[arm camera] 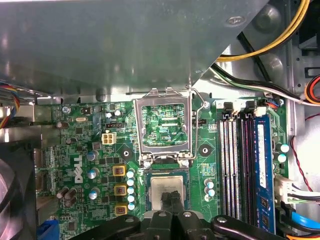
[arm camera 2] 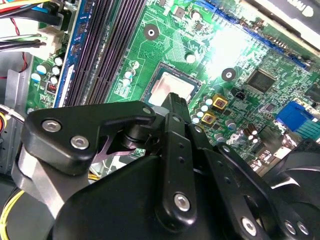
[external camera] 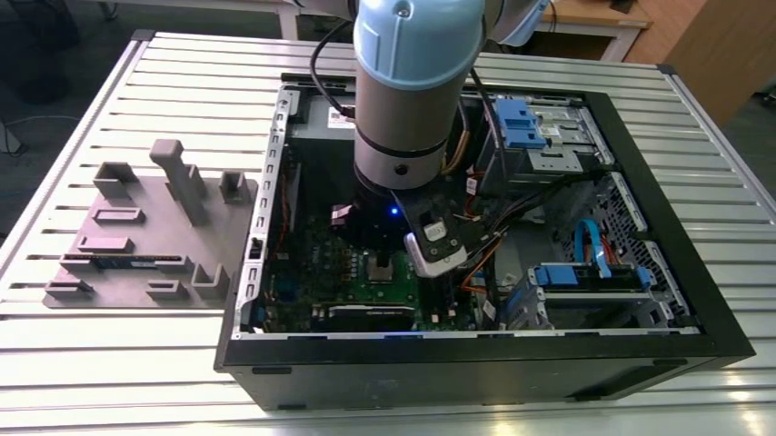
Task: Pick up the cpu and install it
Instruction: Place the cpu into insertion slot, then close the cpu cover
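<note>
One gripper (arm camera: 171, 196), closed: black fingertips pressed together, nothing clamped between, tips down over the cpu (arm camera: 161, 185), touching or just clear of it, impossible to tell. Cpu flat in its socket, silver top up, near the middle of the green motherboard (arm camera: 80, 145), seen so in both wrist views. Just beyond the socket, the hinged metal frame (arm camera: 138, 127), tilted up and open. Along one side of the socket, long memory slots (arm camera: 232, 160), parallel, toward the motherboard's edge. Yellow cables (arm camera: 280, 35) past the board's corner. In the exterior view, grey arm (external camera: 406, 91) reaching straight down into the open computer case (external camera: 485, 377), case lying on the slatted table (external camera: 122, 363) close to its near edge. Grey fixture plate (external camera: 145, 236) just beside the case, toward the table's edge on the exterior view's left.
</note>
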Controlling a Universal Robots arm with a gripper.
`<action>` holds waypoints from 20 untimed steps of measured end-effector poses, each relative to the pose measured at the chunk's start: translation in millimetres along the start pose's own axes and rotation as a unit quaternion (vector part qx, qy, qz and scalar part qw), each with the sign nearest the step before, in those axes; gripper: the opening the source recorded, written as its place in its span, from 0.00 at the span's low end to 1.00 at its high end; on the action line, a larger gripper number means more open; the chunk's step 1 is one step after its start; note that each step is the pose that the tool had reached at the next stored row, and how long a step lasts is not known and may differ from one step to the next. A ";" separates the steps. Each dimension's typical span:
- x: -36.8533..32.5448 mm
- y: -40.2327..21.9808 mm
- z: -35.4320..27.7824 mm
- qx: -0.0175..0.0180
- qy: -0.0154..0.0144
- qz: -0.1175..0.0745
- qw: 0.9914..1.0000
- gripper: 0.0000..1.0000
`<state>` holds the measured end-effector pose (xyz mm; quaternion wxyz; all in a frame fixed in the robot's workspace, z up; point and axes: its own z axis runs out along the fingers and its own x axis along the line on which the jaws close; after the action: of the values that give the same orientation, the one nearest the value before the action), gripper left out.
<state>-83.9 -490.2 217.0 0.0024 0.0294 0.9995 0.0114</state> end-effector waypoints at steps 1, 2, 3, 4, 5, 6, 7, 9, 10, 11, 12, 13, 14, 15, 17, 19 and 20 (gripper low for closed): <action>0.0 0.0 -0.5 0.000 0.000 0.000 1.000 0.11; 0.0 0.0 -0.5 0.000 0.000 0.000 1.000 0.11; 0.0 0.0 -0.5 0.000 0.000 0.000 1.000 0.11; 0.0 0.0 -0.5 0.000 0.000 0.002 1.000 0.11; -0.9 0.1 -0.5 0.000 0.000 0.004 1.000 0.11; -1.0 0.1 -0.5 0.000 0.000 0.004 1.000 0.11; -1.1 0.1 -0.5 0.000 0.000 0.004 1.000 0.11; -1.7 0.1 -0.5 0.000 0.000 0.004 1.000 0.11; -2.0 0.1 -0.5 0.000 0.000 0.004 1.000 0.11; -2.4 0.2 -0.5 0.000 0.000 0.004 1.000 0.11; -2.9 0.2 -0.5 0.000 0.000 0.004 1.000 0.11; -3.5 0.2 -0.5 0.000 0.000 0.004 1.000 0.11; -4.1 0.3 -0.5 0.000 0.000 0.004 1.000 0.11; -4.9 0.3 -0.5 0.000 0.000 0.004 1.000 0.11; -6.8 0.4 -0.4 0.000 0.000 0.004 1.000 0.11; -8.9 0.6 -0.4 0.000 0.000 0.004 1.000 0.11; -10.1 0.7 -0.4 0.000 0.000 0.004 1.000 0.11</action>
<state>-73.7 -490.2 217.5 0.0024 0.0334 0.9994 0.0113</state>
